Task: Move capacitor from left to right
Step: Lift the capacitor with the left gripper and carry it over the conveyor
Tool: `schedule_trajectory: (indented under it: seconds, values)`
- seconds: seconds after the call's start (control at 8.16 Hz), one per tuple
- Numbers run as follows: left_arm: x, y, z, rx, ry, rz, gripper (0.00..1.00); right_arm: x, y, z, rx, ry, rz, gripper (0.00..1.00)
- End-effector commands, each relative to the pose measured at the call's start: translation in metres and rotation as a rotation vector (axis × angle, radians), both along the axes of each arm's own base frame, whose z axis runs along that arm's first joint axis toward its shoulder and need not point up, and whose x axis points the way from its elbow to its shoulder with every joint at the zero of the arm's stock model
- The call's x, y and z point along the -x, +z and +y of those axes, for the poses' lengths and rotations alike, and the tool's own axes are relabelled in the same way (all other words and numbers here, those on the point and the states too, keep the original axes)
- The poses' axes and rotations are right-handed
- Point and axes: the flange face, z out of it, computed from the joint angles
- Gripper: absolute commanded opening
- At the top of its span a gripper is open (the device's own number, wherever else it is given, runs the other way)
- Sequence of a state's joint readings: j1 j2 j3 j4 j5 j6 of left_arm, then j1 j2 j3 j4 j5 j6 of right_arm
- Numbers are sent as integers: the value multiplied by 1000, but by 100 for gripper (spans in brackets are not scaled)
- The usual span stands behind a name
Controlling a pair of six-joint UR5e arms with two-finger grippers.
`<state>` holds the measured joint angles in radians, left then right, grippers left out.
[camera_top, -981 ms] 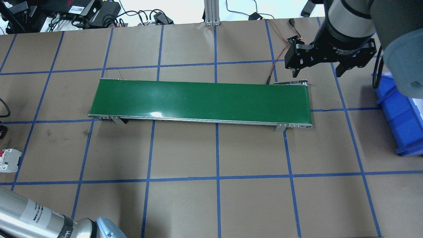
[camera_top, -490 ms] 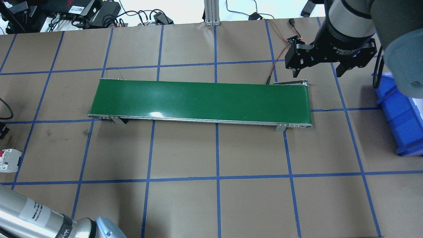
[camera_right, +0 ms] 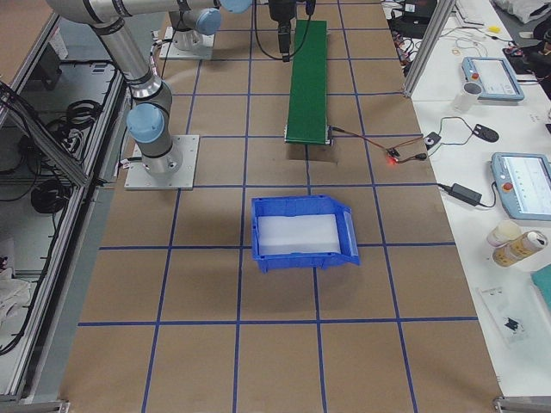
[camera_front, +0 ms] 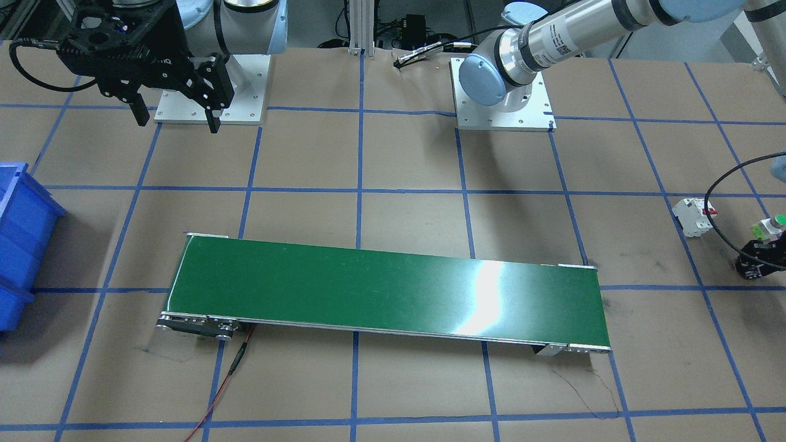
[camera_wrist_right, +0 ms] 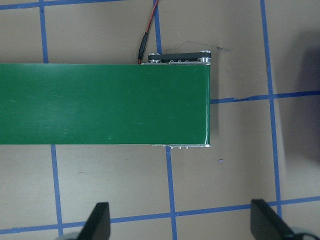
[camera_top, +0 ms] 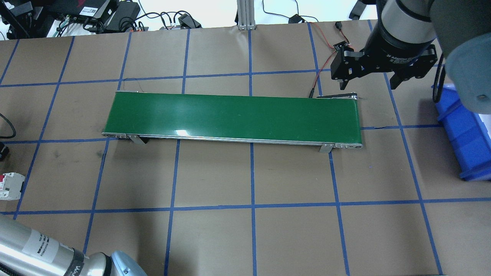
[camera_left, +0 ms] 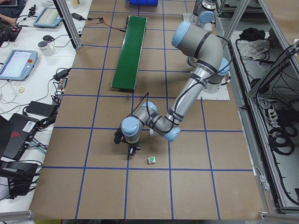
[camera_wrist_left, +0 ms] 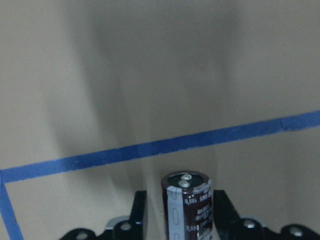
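Note:
The capacitor point(camera_wrist_left: 187, 205), a dark brown cylinder with whitish print, stands upright between the fingers of my left gripper point(camera_wrist_left: 181, 220), just above the brown table surface. The left gripper point(camera_front: 760, 259) is at the table's far left end, low over the paper, and also shows in the exterior left view point(camera_left: 128, 142). My right gripper point(camera_top: 370, 78) is open and empty, hovering behind the right end of the green conveyor belt point(camera_top: 234, 117). In the right wrist view its fingers point(camera_wrist_right: 100, 222) stand wide apart below the belt end point(camera_wrist_right: 150, 105).
A white circuit breaker with red switches point(camera_front: 694, 215) and a green-capped push button point(camera_front: 775, 224) lie beside the left gripper. A blue bin point(camera_top: 464, 134) stands at the right end of the table, also in the exterior right view point(camera_right: 301, 232). Red wires point(camera_top: 326, 65) run behind the belt.
The cable at the table's left edge and the left arm have shifted slightly. The right gripper has barely moved.

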<state>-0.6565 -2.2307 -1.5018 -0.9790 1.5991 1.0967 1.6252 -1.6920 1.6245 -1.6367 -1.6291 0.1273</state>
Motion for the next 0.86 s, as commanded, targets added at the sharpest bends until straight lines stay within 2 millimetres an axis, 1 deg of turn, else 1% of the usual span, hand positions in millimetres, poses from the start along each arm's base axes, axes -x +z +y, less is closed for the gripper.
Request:
schedule_trajectory:
  seconds: [0.0, 0.12, 0.25, 0.37, 0.49, 0.61, 0.74]
  values:
    - [2, 17, 2, 1, 1, -6, 0, 0, 0, 0, 0, 1, 0, 100]
    - [12, 32, 8, -37, 9, 43, 0, -1, 0, 0, 0, 1, -2, 100]
    - [17, 48, 9, -31, 35, 42, 0, -1, 0, 0, 0, 1, -2, 100]
    - [34, 75, -2, -8, 18, 13, 0, 0, 0, 0, 0, 2, 0, 100]
    - [59, 97, -15, 2, 15, -12, 0, 0, 0, 0, 0, 2, 0, 100]
    - [94, 109, -29, -19, 67, 10, 0, 0, 0, 0, 0, 2, 0, 100]
    - [145, 129, -46, -38, 84, 16, 0, 0, 0, 0, 0, 1, 0, 100]
